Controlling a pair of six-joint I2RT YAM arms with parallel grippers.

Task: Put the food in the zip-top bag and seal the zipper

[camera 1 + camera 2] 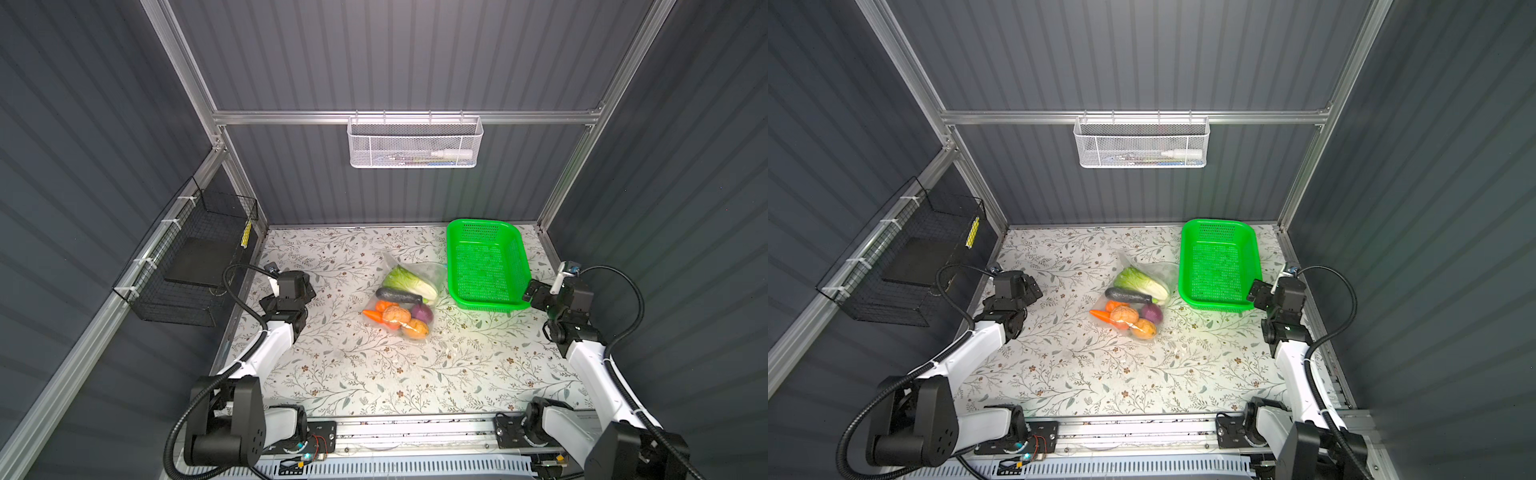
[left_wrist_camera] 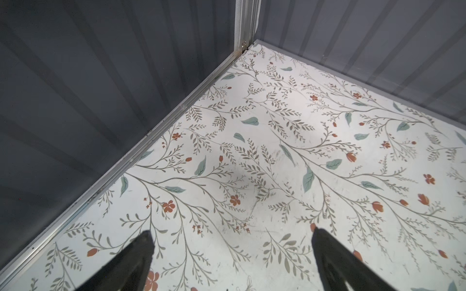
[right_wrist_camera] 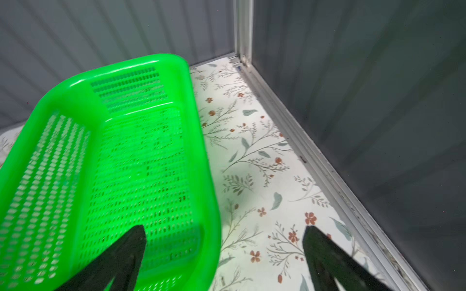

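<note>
Seven toy vegetables [image 1: 396, 314], one zip-top bag [image 1: 436, 270], one green basket [image 1: 482, 228].

You had a white tabletop [image 1: 332, 374] printed with grey-green sprigs and rust-red flowers, a bright green perforated basket [image 1: 478, 223], and a clear bag [image 1: 436, 272] showing pale-green cabbage [image 1: 405, 279], dark eggplant [image 1: 397, 296], orange carrot [image 1: 372, 314], purple onion [image 1: 423, 311] and tan-orange lumps [image 1: 397, 314], all within dark grey ribbed walls [image 1: 374, 62].

The left arm [image 1: 270, 345] rose from its near base, elbow bent, wrist turned toward the middle. The left pincer [image 2: 230, 234] pointed forward at a slant, its 2 black fingers [image 2: 141, 252] spread wide with nothing between them. The right arm [image 1: 586, 357] mirrored that pose; the right pincer [image 3: 224, 229] also gaped wide, gripping nothing. The 2 pincers hung well apart from each other.
</note>
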